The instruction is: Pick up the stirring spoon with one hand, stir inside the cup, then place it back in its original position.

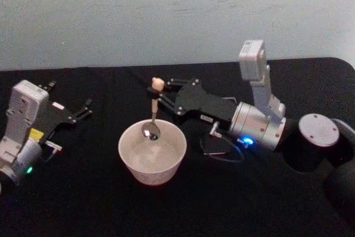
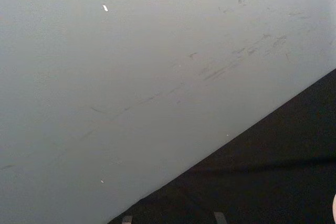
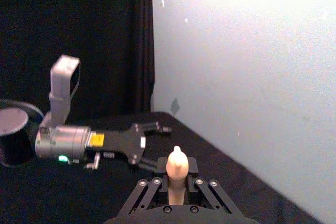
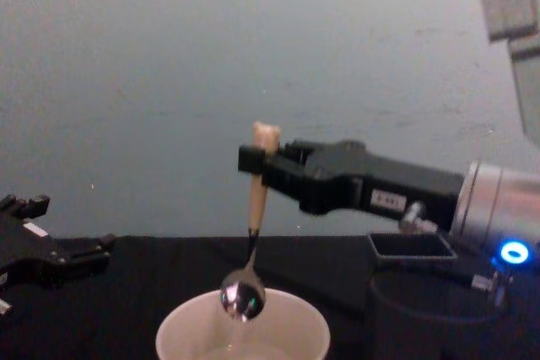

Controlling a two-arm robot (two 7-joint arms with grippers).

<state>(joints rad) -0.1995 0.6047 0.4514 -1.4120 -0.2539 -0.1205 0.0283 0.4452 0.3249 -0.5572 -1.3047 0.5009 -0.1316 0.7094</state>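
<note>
Cup [image 1: 150,175] sits directly under the stirring spoon [image 1: 152,114], upright, bowl at rim level; right gripper [image 1: 156,94] fingers pinch its handle. Left gripper [image 1: 85,109] parked aside, fingers spread.

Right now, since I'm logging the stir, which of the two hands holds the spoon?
The right hand: it is shut on the stirring spoon's cream handle over the cup. The left hand rests open and empty, off to the robot's left.

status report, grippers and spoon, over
Right gripper shut on the stirring spoon, upright, bowl at rim level of the cup. Left gripper open, parked at left. Holder right of cup, nothing blocking.
</note>
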